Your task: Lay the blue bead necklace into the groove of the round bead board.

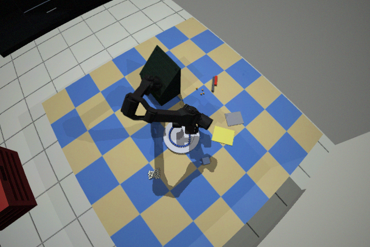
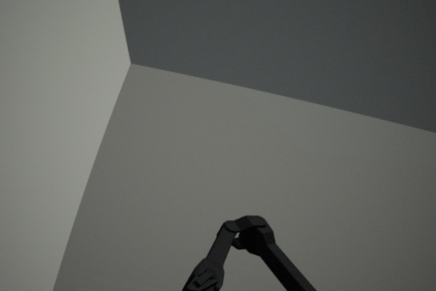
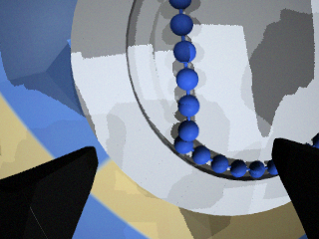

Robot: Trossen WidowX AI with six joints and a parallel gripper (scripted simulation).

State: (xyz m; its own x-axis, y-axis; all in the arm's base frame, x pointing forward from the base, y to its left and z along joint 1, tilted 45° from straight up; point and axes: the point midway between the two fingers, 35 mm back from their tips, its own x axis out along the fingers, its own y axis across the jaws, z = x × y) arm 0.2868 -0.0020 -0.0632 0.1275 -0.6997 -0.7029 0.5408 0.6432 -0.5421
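The round bead board (image 1: 173,148) (image 3: 115,90) is pale and lies on the checkered mat. The blue bead necklace (image 1: 181,146) (image 3: 187,79) is on it. In the wrist view the lower run of beads lies along the groove. The run going up the picture is nearly straight and lies inside the groove's curve, off the groove at the left. The two runs meet in a sharp corner. My gripper (image 3: 186,153) is wide open and empty above the board, with that corner between its fingertips in the view. The right finger hides some beads. The arm hides the necklace's far part in the top view.
A dark green block (image 1: 161,70) stands behind the board. A yellow sheet (image 1: 223,135), a grey sheet (image 1: 234,118) and a small blue-grey block (image 1: 206,160) lie to the right. White beads (image 1: 154,173) lie at the lower left. A red-handled object (image 1: 215,80) lies beyond.
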